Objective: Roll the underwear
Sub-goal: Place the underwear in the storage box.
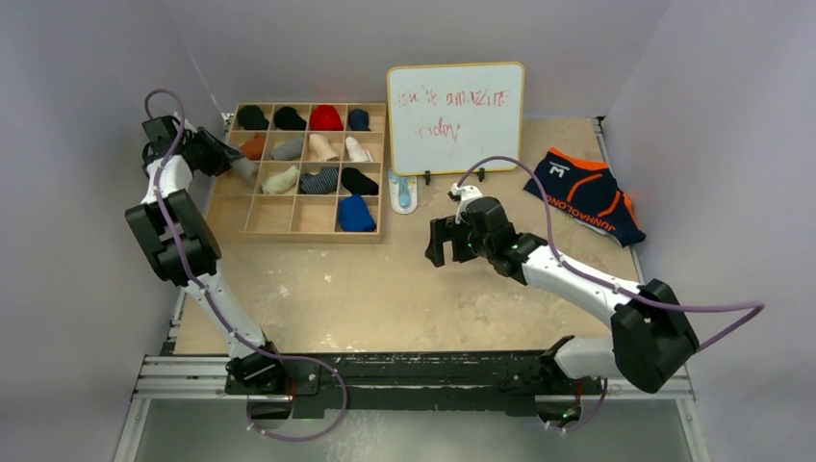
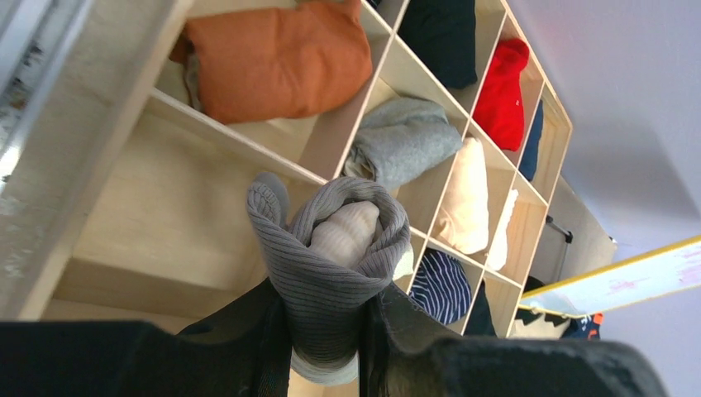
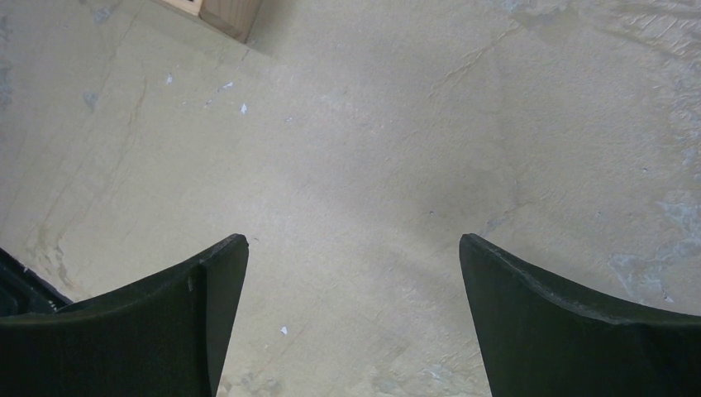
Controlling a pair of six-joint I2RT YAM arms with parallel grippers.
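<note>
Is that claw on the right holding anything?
No, the right gripper stands wide open above the table, with nothing inside it.

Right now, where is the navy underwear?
Seen from above, the navy underwear lies at the far right of the table, just right of the whiteboard, beyond the right claw.

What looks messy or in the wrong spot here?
The navy underwear lies unrolled and askew near the table's far right edge, while the other clothes sit bundled in the wooden organizer. The left pincer holds a grey roll over the organizer, not yet set in.
</note>
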